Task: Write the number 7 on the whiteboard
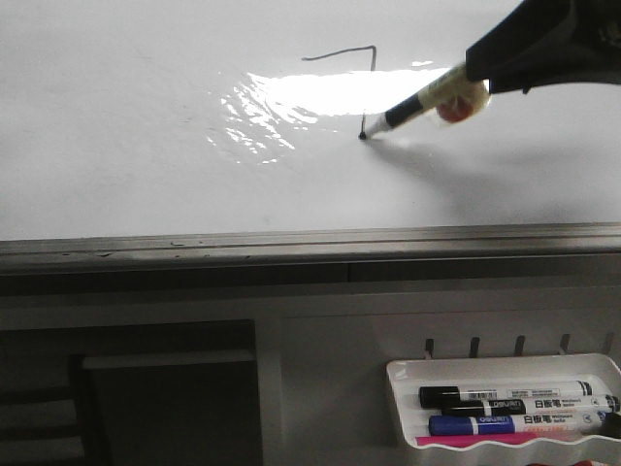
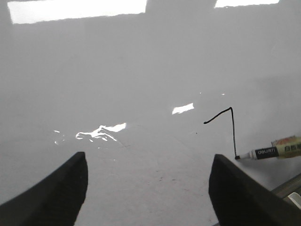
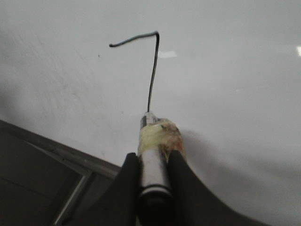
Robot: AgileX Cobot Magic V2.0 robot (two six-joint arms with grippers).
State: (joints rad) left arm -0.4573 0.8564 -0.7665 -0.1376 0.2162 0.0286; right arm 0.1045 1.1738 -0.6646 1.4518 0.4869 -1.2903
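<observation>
A thin black number 7 (image 1: 367, 60) stands on the glossy whiteboard (image 1: 116, 146), partly washed out by a bright glare. The same number 7 (image 3: 153, 66) shows in the right wrist view and the number 7 (image 2: 232, 132) in the left wrist view. My right gripper (image 3: 154, 162) is shut on a white marker (image 1: 417, 105) wrapped in yellowish tape. The marker's black tip touches the board at the bottom end of the downstroke. My left gripper (image 2: 148, 179) hovers open over bare whiteboard (image 2: 141, 70) to the left of the figure, holding nothing.
A grey metal rail (image 1: 291, 243) runs along the board's lower edge. Below it at the right hangs a white tray (image 1: 403, 388) holding several markers (image 1: 514, 396). Dark panels sit under the rail at lower left.
</observation>
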